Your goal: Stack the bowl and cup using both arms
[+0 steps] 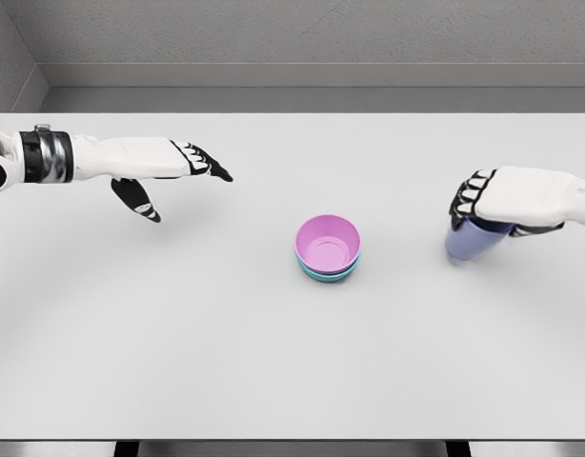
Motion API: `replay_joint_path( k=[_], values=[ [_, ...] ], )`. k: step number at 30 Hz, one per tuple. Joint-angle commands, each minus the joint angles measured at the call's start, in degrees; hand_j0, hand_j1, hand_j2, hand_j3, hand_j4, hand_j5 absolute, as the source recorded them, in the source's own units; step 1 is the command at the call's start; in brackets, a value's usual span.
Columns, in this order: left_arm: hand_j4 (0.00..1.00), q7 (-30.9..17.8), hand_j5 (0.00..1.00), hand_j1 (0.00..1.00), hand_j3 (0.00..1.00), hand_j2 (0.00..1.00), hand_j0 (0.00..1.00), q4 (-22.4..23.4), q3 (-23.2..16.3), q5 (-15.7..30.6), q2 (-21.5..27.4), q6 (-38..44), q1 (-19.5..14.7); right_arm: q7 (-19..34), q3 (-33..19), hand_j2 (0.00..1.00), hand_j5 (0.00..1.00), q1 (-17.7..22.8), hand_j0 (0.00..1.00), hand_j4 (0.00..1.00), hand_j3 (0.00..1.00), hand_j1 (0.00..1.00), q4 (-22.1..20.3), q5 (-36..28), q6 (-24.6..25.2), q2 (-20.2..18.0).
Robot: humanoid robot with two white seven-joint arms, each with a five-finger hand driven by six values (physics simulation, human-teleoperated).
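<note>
White and bare, the desk point(273, 381) fills the room in front of the robot, backed by a grey wall. Two white arms reach over it. Its left hand point(169, 171) hangs open above the surface, fingers stretched forward and thumb dropped, holding nothing. Its right hand point(497, 202) is closed from above around the lavender cup point(472, 240), fingers curled over the rim and upper wall.

Between the hands, roughly midway and a little toward the robot, sits a pink bowl point(328, 244) nested in a teal bowl point(323, 274), of which only a thin edge shows underneath.

Both pieces look like smooth, rigid plastic, probably light and a bit slippery, not easily broken. The cup, a plain tapering tumbler, seems best held around its upper wall, as it is. The pink bowl is round and shallow with a paler floor, and its rim is probably the easiest place to grip.
</note>
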Motion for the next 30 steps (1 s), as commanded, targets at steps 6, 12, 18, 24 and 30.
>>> replay_joint_path(
  k=[6,12,18,24,30],
  values=[
    [1.0,0.02,1.0,1.0,1.0,1.0,1.0,0.08,0.06,0.35,0.16,0.15,0.0,-0.05,-5.02,0.53,0.53,0.0,0.53,0.53,0.53,0.53,1.01,-3.62,0.15,1.53],
    [1.0,0.02,1.0,1.0,1.0,1.0,1.0,0.08,0.06,0.35,0.16,0.15,0.0,-0.05,-5.46,0.54,0.54,-0.62,0.54,0.54,0.54,0.54,1.01,-3.71,0.15,5.84],
    [1.0,0.02,1.0,1.0,1.0,1.0,1.0,0.08,0.14,0.35,0.16,0.15,0.0,-0.05,-5.37,0.54,0.54,-1.85,0.54,0.54,0.54,0.54,0.48,-9.33,0.15,6.98],
    [1.0,0.02,1.0,1.0,1.0,1.0,1.0,0.08,0.14,0.35,0.16,0.15,0.0,-0.05,-4.76,0.53,0.53,-3.95,0.53,0.53,0.53,0.53,-0.4,-9.24,0.15,7.42],
    [1.0,0.02,1.0,1.0,1.0,1.0,1.0,0.17,0.14,0.35,0.16,0.15,0.0,-0.05,-2.03,0.53,0.53,-5.45,0.53,0.53,0.53,0.53,-2.42,-9.16,0.15,8.39]
  ],
)
